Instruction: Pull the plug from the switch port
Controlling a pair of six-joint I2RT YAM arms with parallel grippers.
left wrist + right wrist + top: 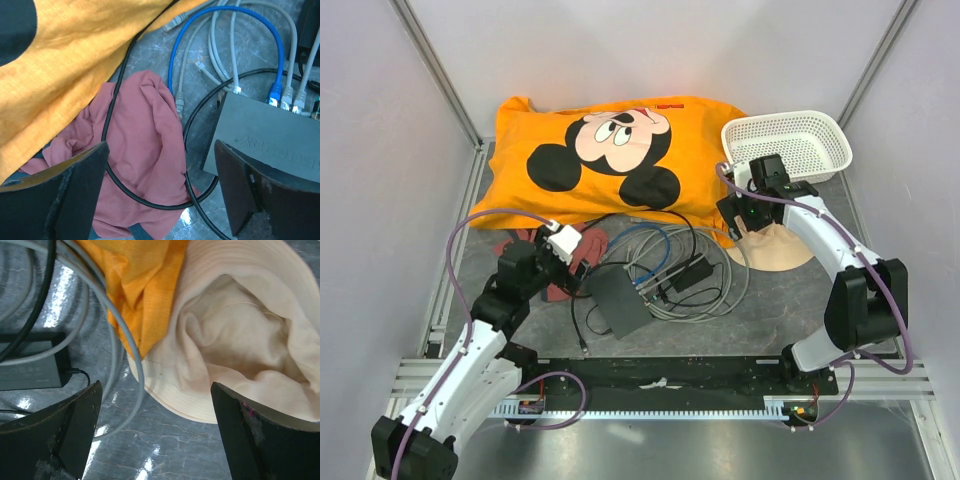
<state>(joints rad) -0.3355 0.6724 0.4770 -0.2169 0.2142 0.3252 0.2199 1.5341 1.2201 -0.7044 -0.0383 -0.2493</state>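
Observation:
The dark grey switch point(620, 298) lies flat at the table's middle. Along its right edge point(270, 102) the ports hold a blue plug point(274, 94) and three grey plugs, one point(236, 90) to its left and two to its right. The blue and grey cables point(655, 250) loop away behind the box. My left gripper point(563, 243) is open and hovers left of the switch, over a pink cloth point(145, 130) and a black cord; nothing sits between its jaws point(162, 187). Far to the right, my right gripper point(745, 210) is open and empty point(155, 432) above a cream hat point(235, 340).
An orange cartoon-mouse shirt point(610, 150) covers the back of the table. A white basket point(788, 143) stands at the back right. A small black adapter brick point(685, 272) lies right of the switch among grey cable coils point(125, 340). Metal rails border the work area.

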